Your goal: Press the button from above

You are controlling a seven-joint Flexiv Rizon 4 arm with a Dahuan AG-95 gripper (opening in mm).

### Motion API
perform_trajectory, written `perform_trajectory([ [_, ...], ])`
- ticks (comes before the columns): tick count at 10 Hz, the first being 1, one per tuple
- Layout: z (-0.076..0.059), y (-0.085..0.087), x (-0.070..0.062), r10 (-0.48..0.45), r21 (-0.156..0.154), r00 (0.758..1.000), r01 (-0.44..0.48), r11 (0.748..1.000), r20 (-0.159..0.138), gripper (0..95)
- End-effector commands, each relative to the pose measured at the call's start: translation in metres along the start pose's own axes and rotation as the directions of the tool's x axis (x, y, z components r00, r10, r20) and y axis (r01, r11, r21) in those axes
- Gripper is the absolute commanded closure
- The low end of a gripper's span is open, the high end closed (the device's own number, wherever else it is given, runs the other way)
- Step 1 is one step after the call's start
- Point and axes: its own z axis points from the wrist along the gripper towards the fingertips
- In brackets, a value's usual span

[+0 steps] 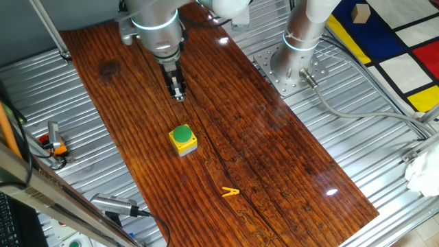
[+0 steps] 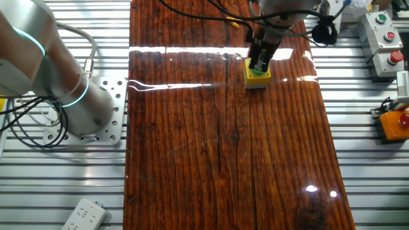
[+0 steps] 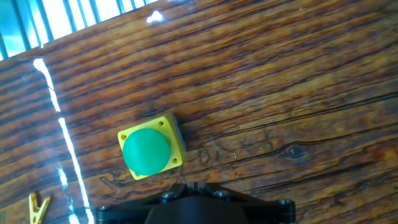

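Observation:
The button (image 1: 182, 133) is a green dome in a yellow square box (image 1: 184, 145) on the wooden board. My gripper (image 1: 178, 93) hangs in the air above the board, on the far side of the button in one fixed view. In the other fixed view my gripper (image 2: 257, 64) overlaps the box (image 2: 257, 79) in the picture. In the hand view the green dome (image 3: 146, 151) lies ahead and left of my fingertips (image 3: 193, 185), not straight under them. The fingertips show pressed together with no gap and hold nothing.
A thin yellow clothespin (image 1: 230, 193) lies on the board near its front edge and also shows in the hand view (image 3: 38, 205). The arm's base (image 2: 83, 108) stands beside the board. Other button boxes (image 2: 383, 25) and an orange device (image 2: 396, 122) sit on the metal table.

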Motion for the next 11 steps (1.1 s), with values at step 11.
perform_trajectory([
  [11,-0.002,-0.046,0.030,-0.004,0.076,0.996,-0.003,0.997,0.094,95.0],
])
